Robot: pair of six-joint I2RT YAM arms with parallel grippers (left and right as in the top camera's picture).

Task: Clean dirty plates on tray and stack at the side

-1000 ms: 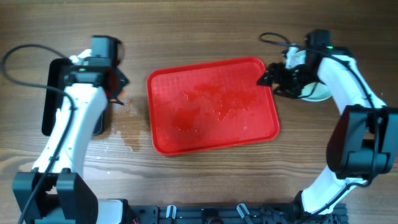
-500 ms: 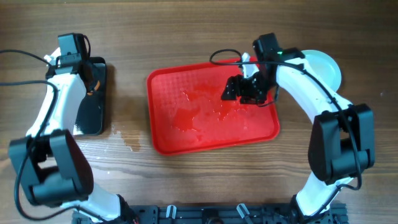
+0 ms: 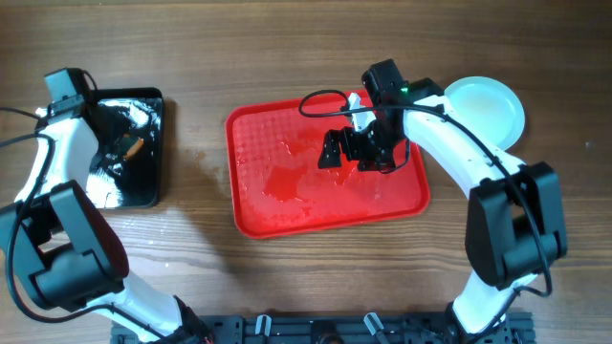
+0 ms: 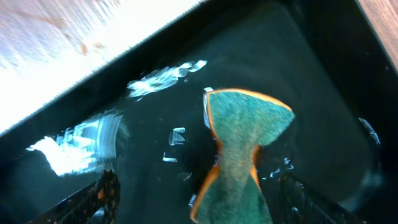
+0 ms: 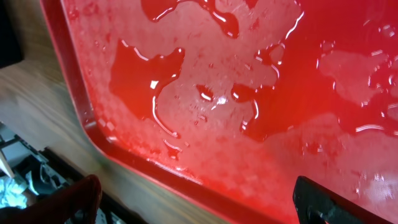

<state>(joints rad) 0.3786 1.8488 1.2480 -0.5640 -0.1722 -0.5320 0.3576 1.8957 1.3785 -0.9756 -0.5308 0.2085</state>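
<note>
1. The tray (image 3: 251, 205) is wet and bears no plates. The plates (image 3: 490, 113) sit on the desk (image 3: 306, 38) just past the tray's far right corner, and the top one looks clean.
2. The right hand (image 5: 196, 186) hangs open and empty over the tray. Lift it straight up, clear of the rim.
3. The left hand (image 4: 198, 186), left of the tray, is spread open around the sponge (image 4: 249, 124) in the black tray (image 4: 323, 74). Raise it only once the sponge lies free.

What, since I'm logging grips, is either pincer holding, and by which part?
Nothing is held. The left pincer stands open over the sponge lying in the black tray; the right pincer is open above the wet red tray.
</note>
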